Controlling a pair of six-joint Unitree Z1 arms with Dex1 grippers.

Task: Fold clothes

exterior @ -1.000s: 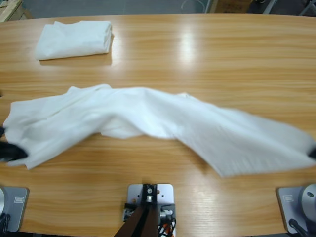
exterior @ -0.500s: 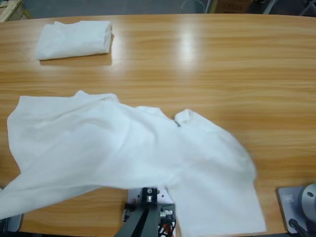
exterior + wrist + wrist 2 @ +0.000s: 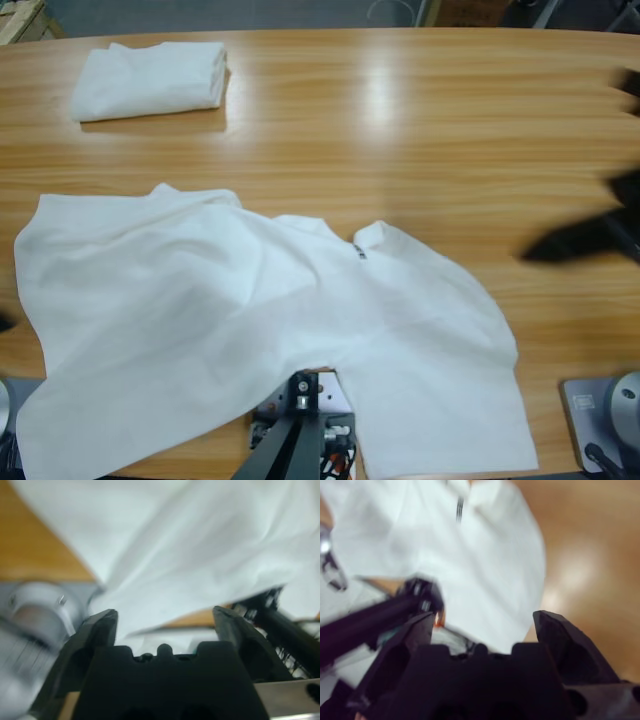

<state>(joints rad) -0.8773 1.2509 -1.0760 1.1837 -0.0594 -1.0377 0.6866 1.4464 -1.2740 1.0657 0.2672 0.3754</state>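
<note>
A white T-shirt (image 3: 250,330) lies spread and rumpled on the near half of the table, with its lower edge hanging over the front. A small black mark (image 3: 358,250) shows at its neck. In the left wrist view my left gripper (image 3: 165,617) is open with nothing between the jaws, and the shirt (image 3: 200,540) lies just beyond it. My right gripper (image 3: 482,620) is also open and empty, looking at the shirt (image 3: 470,555) and its neck mark (image 3: 459,509). A dark blurred gripper of an arm (image 3: 578,240) hovers at the right, clear of the cloth.
A second white T-shirt (image 3: 150,78), folded into a neat rectangle, sits at the far left of the wooden table (image 3: 420,130). A sliver of something dark (image 3: 5,322) shows at the left edge.
The shirt was stretched in the air between both edges, then dropped and now lies flat. Both ends have been let go. A dark gripper has swung into view at the right.
</note>
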